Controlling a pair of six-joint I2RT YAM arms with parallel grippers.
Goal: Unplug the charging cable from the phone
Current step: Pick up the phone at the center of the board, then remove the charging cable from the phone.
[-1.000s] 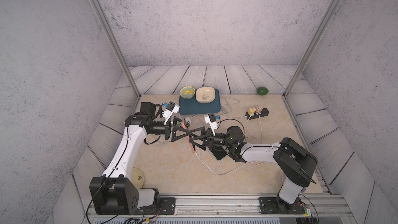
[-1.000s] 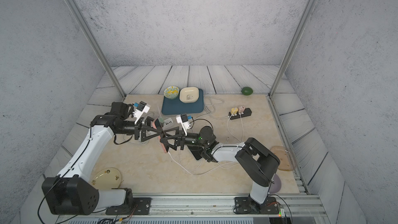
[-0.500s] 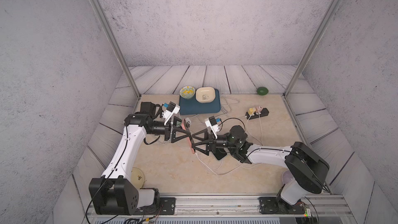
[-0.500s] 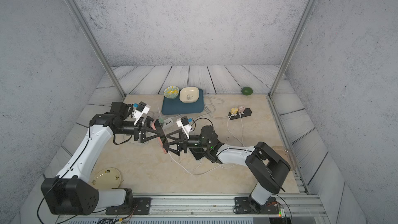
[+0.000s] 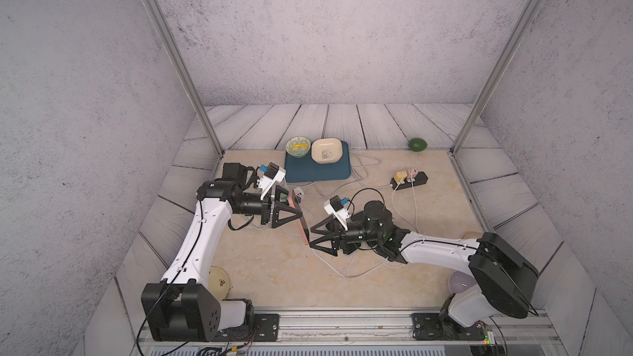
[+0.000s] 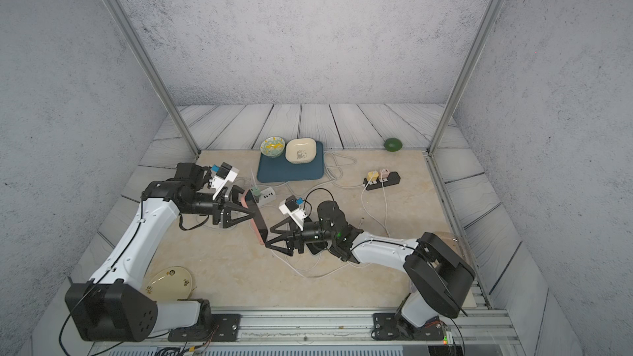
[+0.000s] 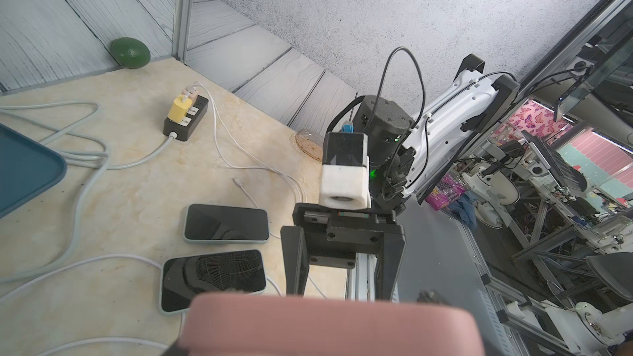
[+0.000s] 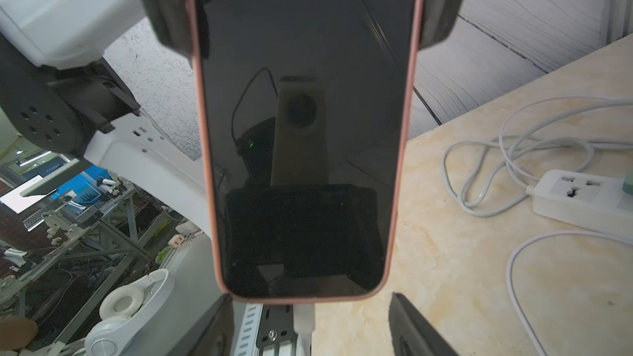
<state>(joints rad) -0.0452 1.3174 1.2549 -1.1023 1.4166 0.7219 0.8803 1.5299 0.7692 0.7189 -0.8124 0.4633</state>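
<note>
The left end effector [image 5: 290, 206] pinches the pink phone [image 5: 299, 222] by its side edges, above the desk [image 5: 274, 268]. The charging cable [image 8: 303, 318] is seated in its lower end. The right end effector [image 5: 309, 237] stands spread around the plug; gripping and extraction are not yet done.

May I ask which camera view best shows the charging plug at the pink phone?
The right wrist view: the plug sits in the bottom edge of the pink phone, close. In both top views the phone is edge-on and the plug too small to tell. The left wrist view shows only the pink case.
</note>
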